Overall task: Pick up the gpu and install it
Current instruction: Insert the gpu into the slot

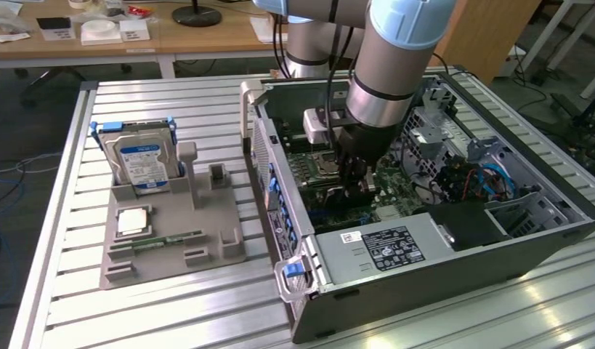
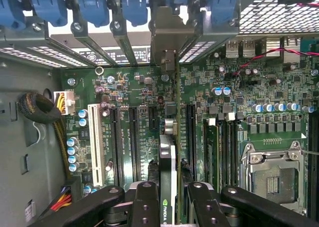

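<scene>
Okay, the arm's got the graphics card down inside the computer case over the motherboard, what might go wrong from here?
The gpu, clamped edge-on in the pincer, hangs over several parallel black slots. A slight sideways offset may press it into the wrong slot or onto the bare motherboard. Its bracket sits close to the metal dividers and might snag there.

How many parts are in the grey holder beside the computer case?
3. A hard drive stands upright at the far end of the grey holder, a silver square chip lies flat in front of it, and a green memory stick lies beside that. Others may be hidden.
</scene>
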{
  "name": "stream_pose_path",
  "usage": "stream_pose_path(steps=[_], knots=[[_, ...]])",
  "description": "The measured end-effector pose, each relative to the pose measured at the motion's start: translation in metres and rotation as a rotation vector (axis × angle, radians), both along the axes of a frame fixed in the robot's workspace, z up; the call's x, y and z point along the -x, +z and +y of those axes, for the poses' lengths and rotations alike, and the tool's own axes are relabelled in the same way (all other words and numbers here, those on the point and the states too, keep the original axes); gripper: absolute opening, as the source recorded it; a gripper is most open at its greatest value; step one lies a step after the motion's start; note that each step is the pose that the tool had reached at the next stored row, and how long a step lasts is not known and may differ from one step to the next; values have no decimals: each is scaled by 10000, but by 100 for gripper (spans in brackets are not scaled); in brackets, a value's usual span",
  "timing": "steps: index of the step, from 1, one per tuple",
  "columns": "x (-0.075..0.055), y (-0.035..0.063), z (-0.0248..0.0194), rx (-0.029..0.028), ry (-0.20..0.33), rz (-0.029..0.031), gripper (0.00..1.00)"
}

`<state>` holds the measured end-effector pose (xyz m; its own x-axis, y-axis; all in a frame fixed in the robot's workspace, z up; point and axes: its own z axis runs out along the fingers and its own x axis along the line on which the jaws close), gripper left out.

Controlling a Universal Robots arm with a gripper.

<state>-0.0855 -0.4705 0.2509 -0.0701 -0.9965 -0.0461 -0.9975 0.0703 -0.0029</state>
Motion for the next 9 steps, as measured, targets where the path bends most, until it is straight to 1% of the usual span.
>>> stream_pose_path(steps=[9], knots=[[0,-1,21,-1,-2,0,27]])
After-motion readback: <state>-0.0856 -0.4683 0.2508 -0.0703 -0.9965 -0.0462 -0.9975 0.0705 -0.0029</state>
